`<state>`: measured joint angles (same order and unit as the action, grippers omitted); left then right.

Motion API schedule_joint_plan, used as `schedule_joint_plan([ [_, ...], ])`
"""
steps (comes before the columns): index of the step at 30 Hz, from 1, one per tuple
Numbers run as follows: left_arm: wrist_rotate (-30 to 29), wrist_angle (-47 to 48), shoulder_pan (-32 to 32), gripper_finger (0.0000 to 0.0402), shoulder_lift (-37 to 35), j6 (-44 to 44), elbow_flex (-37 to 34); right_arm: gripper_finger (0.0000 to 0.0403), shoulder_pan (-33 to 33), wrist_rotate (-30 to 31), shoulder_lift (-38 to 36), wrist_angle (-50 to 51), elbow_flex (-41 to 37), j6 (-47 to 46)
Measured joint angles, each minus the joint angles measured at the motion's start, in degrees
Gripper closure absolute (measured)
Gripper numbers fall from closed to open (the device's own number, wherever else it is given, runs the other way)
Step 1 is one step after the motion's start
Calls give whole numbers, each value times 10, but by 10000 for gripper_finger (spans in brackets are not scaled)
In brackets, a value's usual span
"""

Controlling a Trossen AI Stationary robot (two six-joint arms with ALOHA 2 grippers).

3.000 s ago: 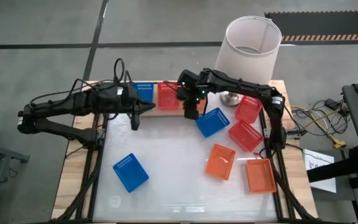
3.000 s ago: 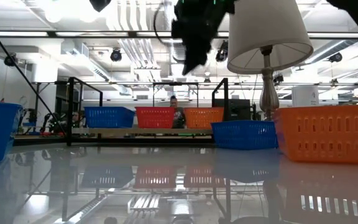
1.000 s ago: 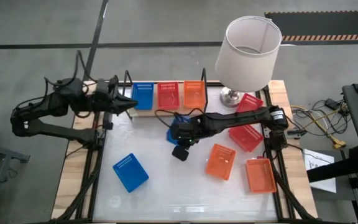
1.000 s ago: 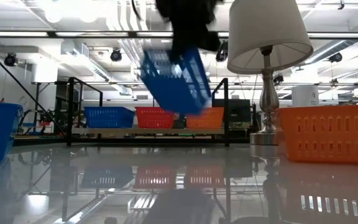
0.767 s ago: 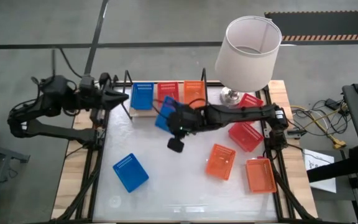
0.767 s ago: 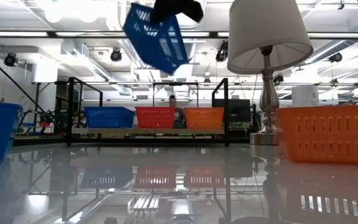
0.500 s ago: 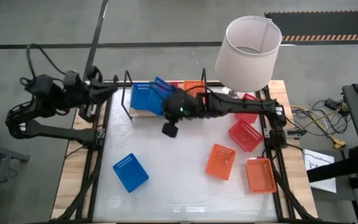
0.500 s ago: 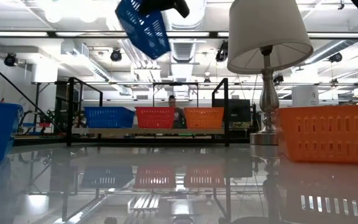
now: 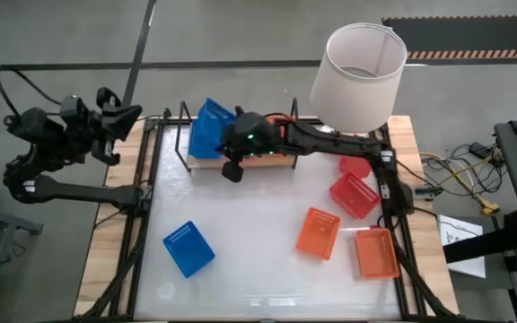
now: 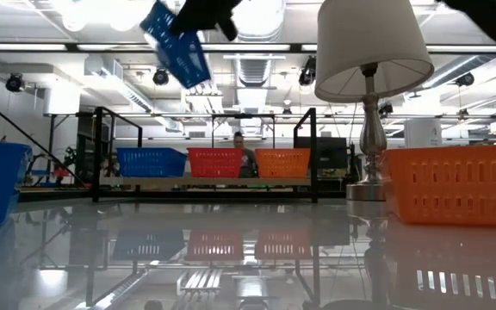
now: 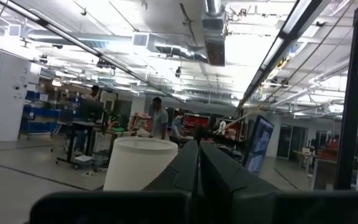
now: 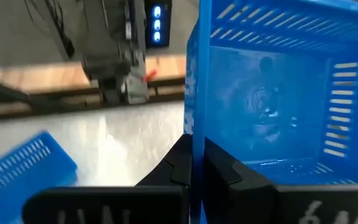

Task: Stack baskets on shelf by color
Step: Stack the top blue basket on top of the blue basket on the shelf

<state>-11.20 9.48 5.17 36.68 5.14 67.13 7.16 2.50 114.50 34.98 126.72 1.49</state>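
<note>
Taking the shelf [image 9: 240, 160] as landmark, at the table's far edge. Nearest the camera side, well in front of the shelf, a loose blue basket [image 9: 188, 248] lies on the white table [image 9: 240, 269] toward the left. To the right of it, also well in front of the shelf, sit two orange baskets: one [image 9: 318, 232] nearer the middle, the other [image 9: 376, 253] at the right edge. A red basket [image 9: 354, 196] lies between those and the shelf's right end, with another red one [image 9: 355, 166] behind it near the lamp [image 9: 357, 67].

The right gripper [image 9: 233, 144] hangs above the shelf's left end, its fingers pinching the wall of a tilted blue basket [image 9: 209, 128]; the right wrist view shows the fingers [image 12: 219, 168] clamped on that wall. In the low view this held basket is raised well above the three baskets standing on the shelf: blue [image 10: 151, 161], red [image 10: 214, 162] and orange [image 10: 282, 162].

The left gripper [image 9: 119, 115] is off the table, left of the shelf, fingers pressed together and holding nothing.
</note>
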Motion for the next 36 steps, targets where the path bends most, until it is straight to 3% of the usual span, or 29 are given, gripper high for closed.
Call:
schedule_joint_plan([
  [6,-2,-2,0,402,-9,0,0,394,26,-21,81,48,83,28],
  [22,-23,0,0,402,-17,-14,0,394,64,-25,178,-29,77,93],
  [29,-28,0,0,402,-20,-15,0,394,64,16,193,-26,77,120],
  [36,-28,0,0,402,-22,-16,0,390,64,16,195,-31,77,150],
])
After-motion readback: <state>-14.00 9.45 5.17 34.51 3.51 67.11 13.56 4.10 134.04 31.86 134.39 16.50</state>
